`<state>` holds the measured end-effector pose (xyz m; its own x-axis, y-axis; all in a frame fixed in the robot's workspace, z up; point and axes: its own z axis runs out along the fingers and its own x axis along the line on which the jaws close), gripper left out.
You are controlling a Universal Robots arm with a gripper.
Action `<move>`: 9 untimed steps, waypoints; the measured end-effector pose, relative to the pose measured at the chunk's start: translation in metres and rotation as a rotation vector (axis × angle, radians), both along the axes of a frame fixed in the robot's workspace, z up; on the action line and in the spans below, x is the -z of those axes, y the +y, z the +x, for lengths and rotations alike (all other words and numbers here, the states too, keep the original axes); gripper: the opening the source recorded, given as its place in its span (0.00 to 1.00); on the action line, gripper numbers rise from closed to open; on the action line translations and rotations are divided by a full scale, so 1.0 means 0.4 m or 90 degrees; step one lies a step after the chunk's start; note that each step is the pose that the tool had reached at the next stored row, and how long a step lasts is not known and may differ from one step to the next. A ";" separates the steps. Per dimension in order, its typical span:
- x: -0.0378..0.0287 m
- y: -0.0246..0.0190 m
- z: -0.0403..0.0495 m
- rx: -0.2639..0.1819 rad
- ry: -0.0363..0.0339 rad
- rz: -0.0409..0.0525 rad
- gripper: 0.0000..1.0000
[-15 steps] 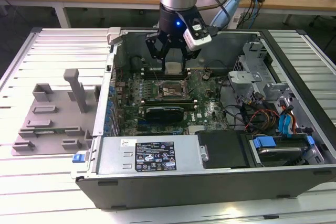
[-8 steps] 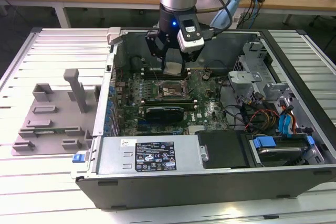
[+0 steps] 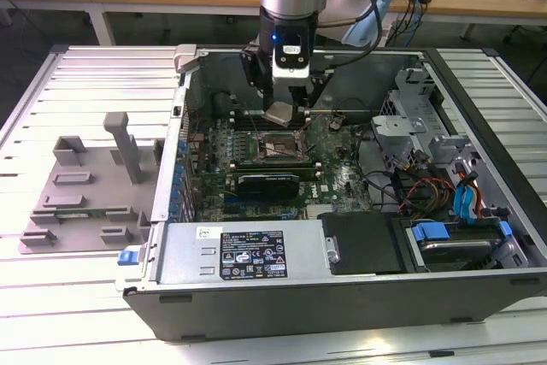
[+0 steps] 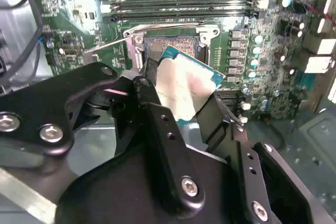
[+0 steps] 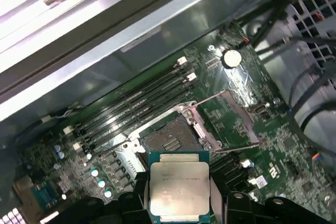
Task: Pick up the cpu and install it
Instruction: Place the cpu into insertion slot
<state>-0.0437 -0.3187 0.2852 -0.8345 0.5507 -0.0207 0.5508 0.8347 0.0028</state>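
Cpu [image 3: 279, 114] is hanging well apart from the grey tray [image 3: 81, 198] at the exterior view's left, so picking up is looking done. The hand [image 3: 283, 107] is gripping it by two opposite edges, holding it just above the open socket [image 3: 275, 146] inside the computer case [image 3: 342, 297], seemingly not touching. Seating it is remaining.

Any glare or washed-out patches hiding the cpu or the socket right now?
Second wrist view: glare whitens much of the cpu lid. First wrist view: the cpu top is evenly lit, the open socket dim but unobscured, the strip beyond the case wall blown white. Exterior view: even light, no glare on the socket.
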 end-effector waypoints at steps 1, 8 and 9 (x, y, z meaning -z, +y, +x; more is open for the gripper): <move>0.000 0.000 0.000 0.022 0.0000 0.0000 0.55; 0.002 0.000 0.000 0.149 0.0000 0.0000 0.55; 0.003 0.000 0.000 0.161 0.0000 0.0000 0.55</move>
